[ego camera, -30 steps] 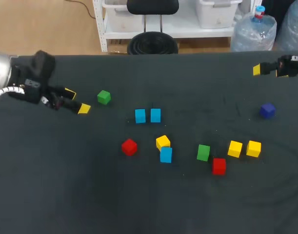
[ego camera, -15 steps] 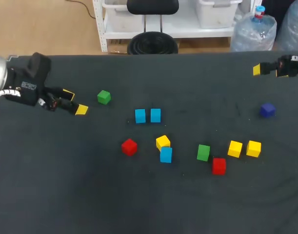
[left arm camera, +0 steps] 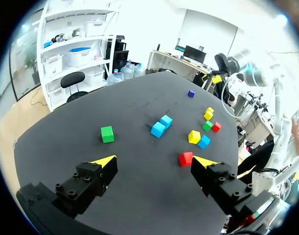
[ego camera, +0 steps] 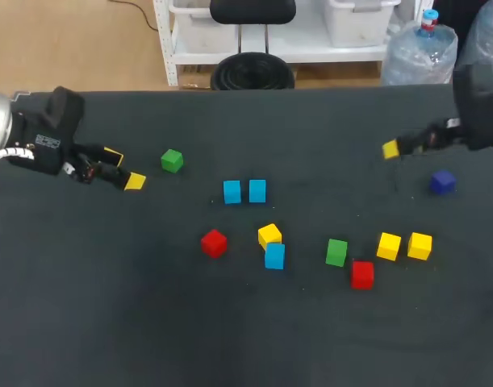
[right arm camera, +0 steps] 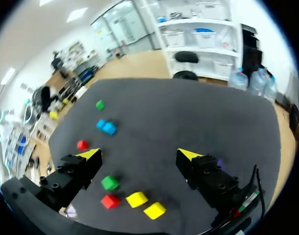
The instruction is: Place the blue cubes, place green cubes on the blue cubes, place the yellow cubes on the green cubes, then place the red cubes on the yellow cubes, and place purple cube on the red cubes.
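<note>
While no cube sits on another yet, the job looks to be at its very start. Far left, the left gripper (ego camera: 123, 168) hangs over the table (ego camera: 109, 322), fingers spread, nothing between them. Just right of it sits the left green cube (ego camera: 172, 160). Next comes the blue pair (ego camera: 231, 191), side by side with a thin gap, on the far side of centre. Nearer, the left red cube (ego camera: 214, 243) lies alone. Right of it the middle yellow cube (ego camera: 269, 235) touches the third blue cube (ego camera: 274, 255), the yellow one turned askew. Further right are the right green cube (ego camera: 336, 251) and the right red cube (ego camera: 362, 274) just beside it, then the yellow pair (ego camera: 389, 246) close together. The purple cube (ego camera: 443, 182) sits apart at the right. The right gripper (right arm camera: 139, 155) hangs near it, fingers spread wide, empty.

Likely trouble:
- Picking the third blue cube could shove the yellow one touching it, since a finger has no room on that side.
- A finger closing on the right green cube may clip the red neighbour.
- The askew yellow cube may twist in the grip and land crooked, and a crooked base would topple the higher layers.
- The right arm could brush the purple cube when it goes lower.
</note>
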Robot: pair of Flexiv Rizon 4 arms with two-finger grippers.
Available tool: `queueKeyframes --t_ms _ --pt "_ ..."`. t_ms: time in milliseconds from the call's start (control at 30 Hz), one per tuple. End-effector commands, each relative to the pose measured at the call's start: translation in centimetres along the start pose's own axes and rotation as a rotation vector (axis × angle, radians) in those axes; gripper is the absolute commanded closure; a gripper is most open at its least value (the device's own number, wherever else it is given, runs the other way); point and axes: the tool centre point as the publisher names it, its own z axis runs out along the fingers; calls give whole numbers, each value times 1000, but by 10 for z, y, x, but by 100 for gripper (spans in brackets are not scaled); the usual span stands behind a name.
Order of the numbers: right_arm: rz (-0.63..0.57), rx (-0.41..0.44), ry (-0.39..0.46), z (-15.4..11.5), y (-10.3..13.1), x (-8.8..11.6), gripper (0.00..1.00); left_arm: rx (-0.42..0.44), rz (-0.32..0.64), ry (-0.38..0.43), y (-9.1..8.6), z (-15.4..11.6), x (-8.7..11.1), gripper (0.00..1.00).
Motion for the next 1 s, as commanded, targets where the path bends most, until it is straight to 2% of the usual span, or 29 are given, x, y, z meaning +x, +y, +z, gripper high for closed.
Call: queueKeyframes --t_ms 33,100,233,633,800,1000 --pt "-119 -207 117 14 27 3 0 0 1 -5 0 0 1 0" --pt "-187 -244 178 19 43 10 0 0 1 -5 0 0 1 0" --pt "-332 -236 301 28 69 23 0 0 1 -5 0 0 1 0" --pt "-573 -278 452 42 98 65 0 0 1 -5 0 0 1 0" --pt "-612 -288 470 51 109 77 0 0 1 -5 0 0 1 0" --pt "-641 -237 456 69 127 84 0 0 1 -5 0 0 1 0"
